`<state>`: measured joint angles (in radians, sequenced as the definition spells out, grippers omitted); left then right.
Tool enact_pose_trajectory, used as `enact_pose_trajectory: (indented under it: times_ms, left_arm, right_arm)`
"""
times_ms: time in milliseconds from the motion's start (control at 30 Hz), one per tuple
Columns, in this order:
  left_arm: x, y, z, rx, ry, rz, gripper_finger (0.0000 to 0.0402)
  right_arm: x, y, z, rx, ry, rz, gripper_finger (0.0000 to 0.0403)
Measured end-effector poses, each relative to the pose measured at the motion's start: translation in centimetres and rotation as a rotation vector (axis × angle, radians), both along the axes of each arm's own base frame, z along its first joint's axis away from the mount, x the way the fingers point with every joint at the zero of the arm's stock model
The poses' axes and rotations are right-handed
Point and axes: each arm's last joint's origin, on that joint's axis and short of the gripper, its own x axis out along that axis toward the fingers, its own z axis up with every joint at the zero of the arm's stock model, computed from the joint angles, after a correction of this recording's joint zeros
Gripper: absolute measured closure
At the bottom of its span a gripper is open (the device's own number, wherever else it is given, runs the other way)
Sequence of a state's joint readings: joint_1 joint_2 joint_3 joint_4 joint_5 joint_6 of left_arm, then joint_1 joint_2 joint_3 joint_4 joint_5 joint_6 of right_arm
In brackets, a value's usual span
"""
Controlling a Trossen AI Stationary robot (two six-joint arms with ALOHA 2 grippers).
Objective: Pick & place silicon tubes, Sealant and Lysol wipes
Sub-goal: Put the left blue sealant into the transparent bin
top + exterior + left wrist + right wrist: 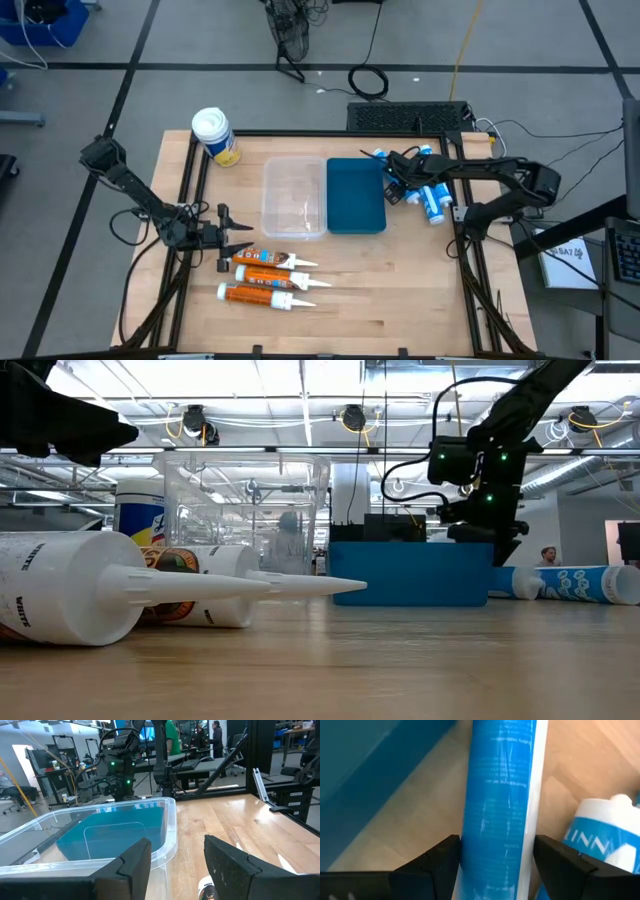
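Right gripper (495, 857) is lowered beside the blue bin (355, 195), part open around a blue tube (502, 800). Left gripper (240, 240) hovers part open, empty, above the orange cartridges (270, 277). Lysol wipes (215, 135) stand at the table's far-left corner.

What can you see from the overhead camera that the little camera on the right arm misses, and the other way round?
Only the high view shows the whole table: the Lysol wipes at a far corner, three orange cartridges, the clear bin, and the left gripper near the cartridges. Only the right wrist view shows, close up, the right gripper with a finger on each side of one blue tube. Both show the teal bin and other blue tubes beside it.
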<state>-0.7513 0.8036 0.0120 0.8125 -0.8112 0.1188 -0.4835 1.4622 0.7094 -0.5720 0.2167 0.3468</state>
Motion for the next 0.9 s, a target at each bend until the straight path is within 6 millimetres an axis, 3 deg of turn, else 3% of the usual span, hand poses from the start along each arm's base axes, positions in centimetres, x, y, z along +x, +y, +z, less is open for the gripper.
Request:
enact_pose_trajectory:
  times_ms: [333, 700, 800, 900]
  left_arm:
    - [0.0, 0.0, 0.0, 0.000, 0.000, 0.000, 0.0215]
    - [0.0, 0.0, 0.0, 0.000, 0.000, -0.002, 0.0215]
    - [0.0, 0.0, 0.0, 0.000, 0.000, -0.002, 0.0215]
    - [0.0, 0.0, 0.0, 0.000, 0.000, -0.002, 0.0215]
  right_arm:
    - [0.0, 0.3, -1.6, 0.116, 0.074, 0.036, 0.0170]
    - [0.1, 1.1, -1.9, 0.233, 0.046, 0.084, 0.0122]
    - [0.2, 1.4, -1.9, 0.229, 0.057, 0.096, 0.0129]
    - [0.2, 1.8, -1.7, 0.215, 0.074, 0.111, 0.0163]
